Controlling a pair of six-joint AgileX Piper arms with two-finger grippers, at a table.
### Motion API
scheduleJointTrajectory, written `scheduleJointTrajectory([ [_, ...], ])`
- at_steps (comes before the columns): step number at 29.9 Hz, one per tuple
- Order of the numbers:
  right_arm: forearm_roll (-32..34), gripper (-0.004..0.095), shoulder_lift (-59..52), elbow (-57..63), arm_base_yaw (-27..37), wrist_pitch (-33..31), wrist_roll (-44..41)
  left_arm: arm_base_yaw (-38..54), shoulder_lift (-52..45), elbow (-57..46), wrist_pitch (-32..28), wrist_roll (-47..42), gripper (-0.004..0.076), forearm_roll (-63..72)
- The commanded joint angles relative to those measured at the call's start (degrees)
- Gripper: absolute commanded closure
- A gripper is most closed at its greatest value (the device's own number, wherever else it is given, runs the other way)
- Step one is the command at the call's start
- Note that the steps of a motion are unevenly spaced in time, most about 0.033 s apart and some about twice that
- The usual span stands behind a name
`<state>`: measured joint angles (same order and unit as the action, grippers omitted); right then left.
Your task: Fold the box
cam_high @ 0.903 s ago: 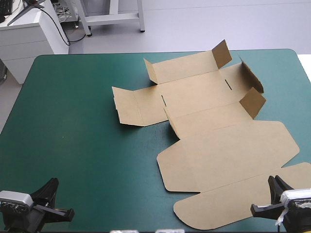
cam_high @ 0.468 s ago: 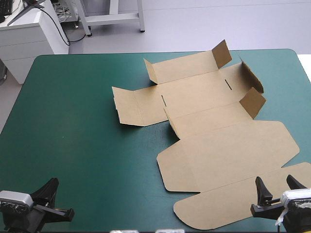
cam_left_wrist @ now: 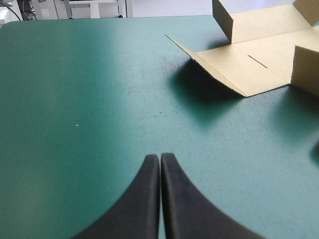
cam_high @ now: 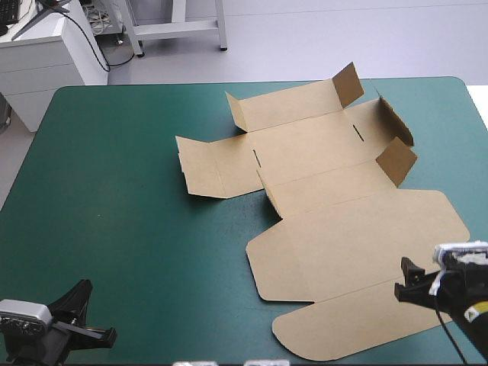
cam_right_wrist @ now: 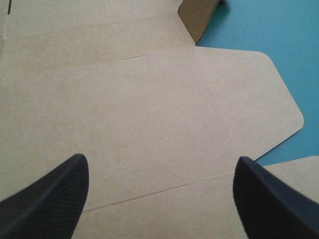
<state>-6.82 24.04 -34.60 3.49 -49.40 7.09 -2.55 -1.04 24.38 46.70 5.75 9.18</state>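
Note:
The brown box (cam_high: 343,221) lies as a cut sheet on the right half of the table. Most of it is flat, with a few small flaps standing up at its far end. My right gripper (cam_high: 425,268) hovers open over the wide near panel by the table's right front corner. In the right wrist view the box (cam_right_wrist: 149,99) fills the picture beneath the gripper (cam_right_wrist: 159,169), with nothing between the fingers. My left gripper (cam_high: 81,290) is shut at the front left, well away from the box. Its wrist view shows the gripper (cam_left_wrist: 160,158) above bare cover, with the box's (cam_left_wrist: 249,64) left flap far ahead.
The teal-green cover (cam_high: 114,191) stretches bare to the left of the box. The sheet's near lid flap (cam_high: 358,324) reaches almost to the table's front edge. A rounded lid corner (cam_right_wrist: 279,99) ends close to the right edge.
My right gripper has opened from shut. It has moved slightly forward over the box's near panel. The left arm and the box have not moved.

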Motion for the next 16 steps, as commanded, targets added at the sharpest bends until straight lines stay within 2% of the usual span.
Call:
scheduleJointTrajectory([
  [1, 1.3, 0.0164, 12.7, -8.1, 0.3, 3.4, -0.1, -0.3, -0.3, 1.3, -4.6, 0.0, 0.0732, 1.3],
  [9, 1.7, 0.0164, 38.1, -27.6, 0.3, 0.8, 0.3, -0.3, -0.3, 1.3, -4.6, 0.0, 0.0732, 1.3],
  [16, 5.1, 0.0164, 57.2, -46.2, 0.3, -5.4, 0.7, -0.3, -0.3, 1.3, -4.6, 0.0, 0.0732, 1.3],
])
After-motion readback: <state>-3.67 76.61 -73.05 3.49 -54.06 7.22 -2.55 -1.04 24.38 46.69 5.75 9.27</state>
